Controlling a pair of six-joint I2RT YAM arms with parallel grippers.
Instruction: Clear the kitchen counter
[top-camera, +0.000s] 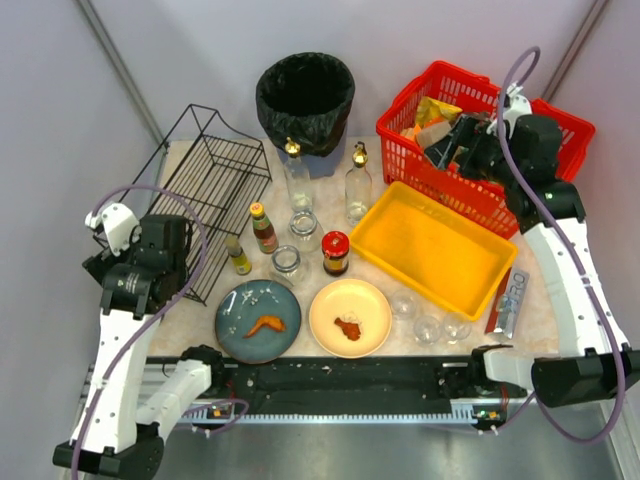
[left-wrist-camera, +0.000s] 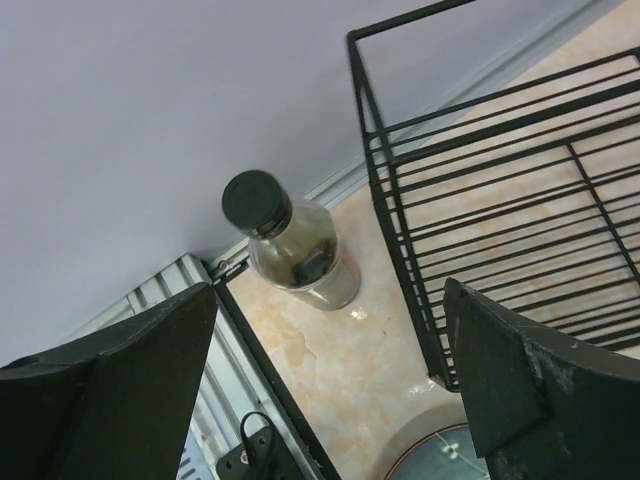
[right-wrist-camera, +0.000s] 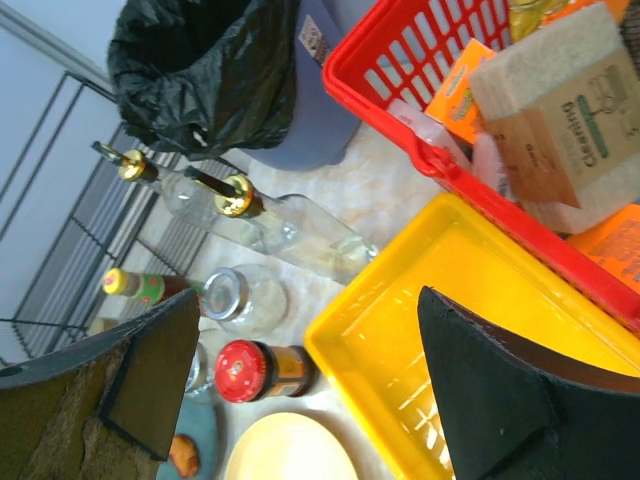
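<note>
The beige marbled kitchen counter (top-camera: 190, 325) carries plates, jars, bottles and glasses. My left gripper (top-camera: 105, 262) hovers at the counter's left edge beside the black wire rack (top-camera: 205, 175), open and empty. In the left wrist view, the left gripper (left-wrist-camera: 330, 340) is above bare counter (left-wrist-camera: 340, 360), and a small dark-capped bottle (left-wrist-camera: 290, 250) stands just beyond its fingers. My right gripper (top-camera: 455, 148) hangs above the red basket (top-camera: 480, 140), open and empty. In the right wrist view, the right gripper (right-wrist-camera: 310, 300) looks down past the yellow tray (right-wrist-camera: 400, 330).
A black-lined bin (top-camera: 305, 95) stands at the back. Two gold-stoppered clear bottles (top-camera: 297, 175), a red-lidded jar (top-camera: 335, 252), glass jars (top-camera: 286, 263), a blue plate (top-camera: 240, 335), a cream plate (top-camera: 350, 300) and small glasses (top-camera: 430, 325) fill the middle. The basket holds boxes.
</note>
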